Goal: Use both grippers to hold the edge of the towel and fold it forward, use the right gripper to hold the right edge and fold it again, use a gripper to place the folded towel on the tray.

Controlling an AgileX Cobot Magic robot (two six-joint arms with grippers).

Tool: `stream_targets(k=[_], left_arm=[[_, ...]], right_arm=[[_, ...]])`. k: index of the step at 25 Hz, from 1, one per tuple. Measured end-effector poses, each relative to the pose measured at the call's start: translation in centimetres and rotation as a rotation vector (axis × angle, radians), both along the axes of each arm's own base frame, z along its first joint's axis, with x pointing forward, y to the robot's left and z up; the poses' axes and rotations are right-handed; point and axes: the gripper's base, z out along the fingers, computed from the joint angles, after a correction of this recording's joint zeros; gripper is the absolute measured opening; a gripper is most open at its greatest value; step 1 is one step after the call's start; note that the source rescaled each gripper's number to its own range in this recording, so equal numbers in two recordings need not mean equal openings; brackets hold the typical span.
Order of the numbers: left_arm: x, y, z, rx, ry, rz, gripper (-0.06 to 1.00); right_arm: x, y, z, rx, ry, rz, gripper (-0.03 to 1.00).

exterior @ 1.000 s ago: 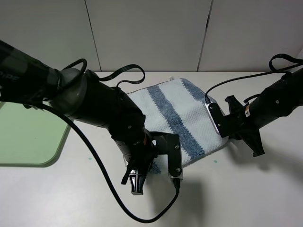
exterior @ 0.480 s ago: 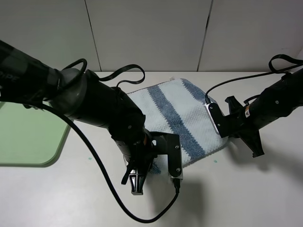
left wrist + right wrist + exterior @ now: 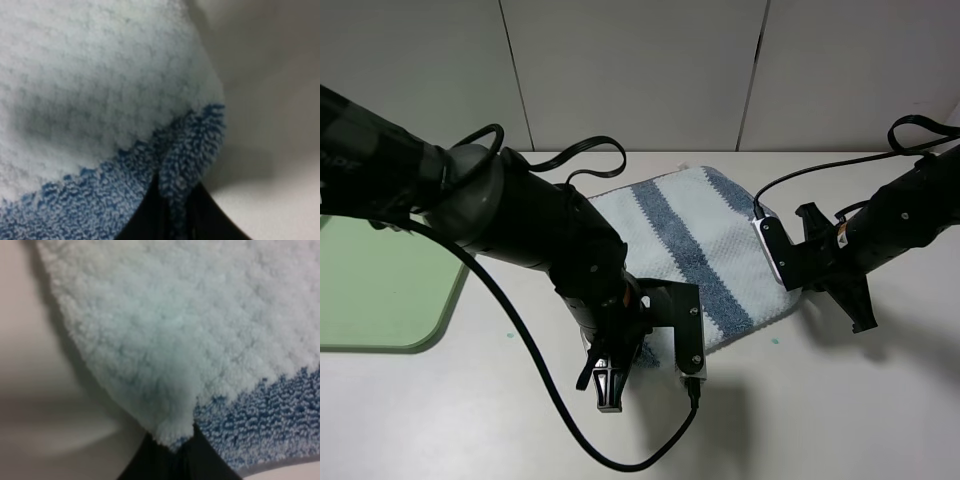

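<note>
Spreading over the lower two thirds of the frame, a pale off-white bench meets a wall of light grey panels with dark seams. The striped towel lies flat at centre, and the green tray sits at the left edge. The left fingers are pinched closed on the towel's lower blue corner. The right fingers are clamped on its right edge. Small teal specks dot the bench.

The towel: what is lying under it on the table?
Around the towel only the pale table shows. The left hand pinches its near corner, the right hand its right edge. Anything beneath the cloth is covered and cannot be seen.
</note>
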Motion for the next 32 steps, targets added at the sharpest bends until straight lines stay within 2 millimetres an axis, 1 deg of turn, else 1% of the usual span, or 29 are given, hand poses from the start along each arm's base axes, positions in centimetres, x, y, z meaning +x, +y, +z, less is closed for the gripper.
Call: stream_targets(k=[14, 23, 32], left_arm=[[0.0, 0.0, 0.0, 0.0, 0.0, 0.0, 0.0], [0.28, -0.45, 0.1, -0.05, -0.032, -0.003, 0.0], [0.32, -0.53, 0.21, -0.06, -0.038, -0.002, 0.0]], right_arm=[[0.15, 0.11, -0.11, 0.011, -0.014, 0.003, 0.0], [0.15, 0.11, -0.11, 0.011, -0.014, 0.003, 0.0], [0.15, 0.11, -0.11, 0.012, -0.015, 0.002, 0.0]])
